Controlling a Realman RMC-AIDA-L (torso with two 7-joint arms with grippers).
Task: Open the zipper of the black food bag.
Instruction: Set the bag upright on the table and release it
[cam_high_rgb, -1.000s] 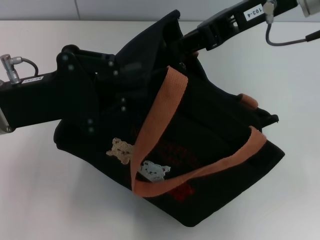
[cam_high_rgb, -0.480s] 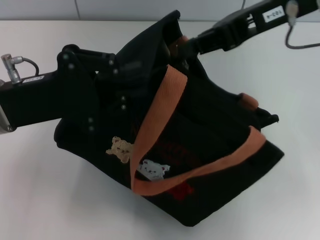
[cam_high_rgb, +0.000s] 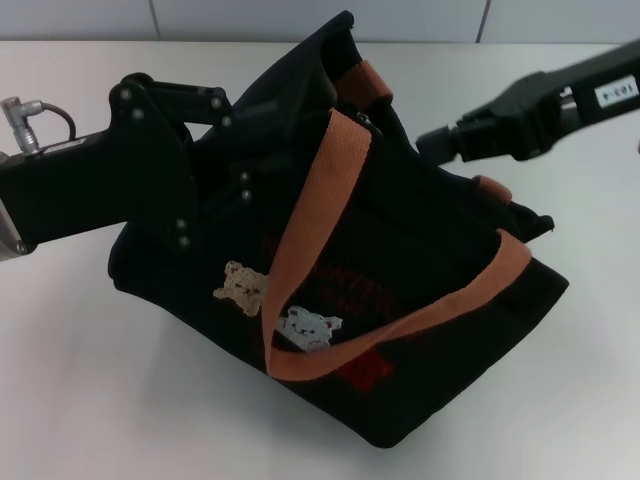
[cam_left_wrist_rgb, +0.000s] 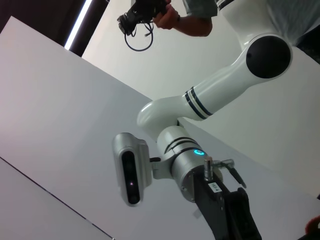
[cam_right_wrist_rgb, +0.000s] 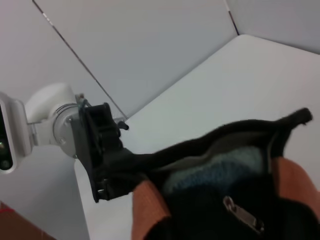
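The black food bag (cam_high_rgb: 400, 300) lies tilted on the white table, with orange-brown handles (cam_high_rgb: 310, 235) and three embroidered bears (cam_high_rgb: 305, 330) on its side. My left gripper (cam_high_rgb: 235, 135) is clamped on the bag's upper left edge and holds it up; the right wrist view shows the left gripper (cam_right_wrist_rgb: 117, 172) pinching that rim. The bag's mouth gapes there, with lining (cam_right_wrist_rgb: 225, 162) inside and a metal zipper pull (cam_right_wrist_rgb: 243, 216) hanging free. In the head view the zipper pull (cam_high_rgb: 366, 121) sits near the top. My right gripper (cam_high_rgb: 432, 145) hovers just right of the bag, not touching it.
The white table (cam_high_rgb: 90, 380) surrounds the bag, with a wall seam behind it. In the left wrist view my white right arm (cam_left_wrist_rgb: 210, 100) stretches across, and a person's hand (cam_left_wrist_rgb: 170, 17) holds a cable at the top.
My right gripper has drawn back from the bag's top opening, moving right and slightly down, away from the zipper pull. The left gripper has kept its hold; the bag barely shifted.
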